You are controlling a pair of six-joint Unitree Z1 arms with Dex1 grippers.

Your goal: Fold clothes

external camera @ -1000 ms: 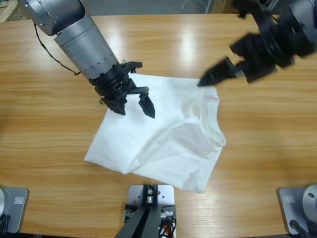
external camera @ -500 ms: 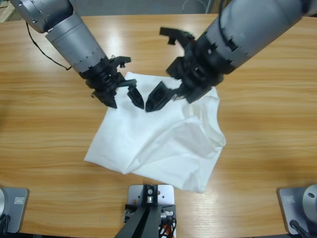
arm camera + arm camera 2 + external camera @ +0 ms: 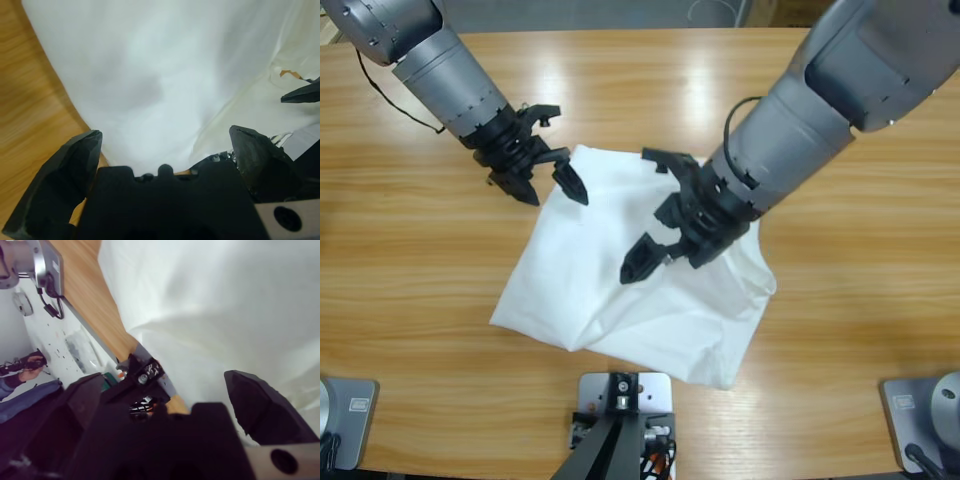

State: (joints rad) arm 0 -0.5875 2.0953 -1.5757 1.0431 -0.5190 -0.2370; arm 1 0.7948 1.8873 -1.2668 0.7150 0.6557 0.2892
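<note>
High view shows the white T-shirt point(image 3: 640, 290) lying crumpled and skewed on the wooden table point(image 3: 420, 270), one flap doubled over along a diagonal ridge, so nothing is squared up yet. Going by the wrist views, the left claw point(image 3: 545, 187) hangs at the shirt's upper left corner with its jaws spread wide and nothing between them, and the right claw point(image 3: 660, 215) is out over the middle of the cloth, also gaping and empty. My worry is the right one: closing where it is, it would pinch only air, well above the cloth, and any pull would leave the bundle as it is. The left claw sits right at the hem, so a shallow bite could slip off the edge, or miss onto bare wood. With the two arms this near, they could also foul each other
</note>
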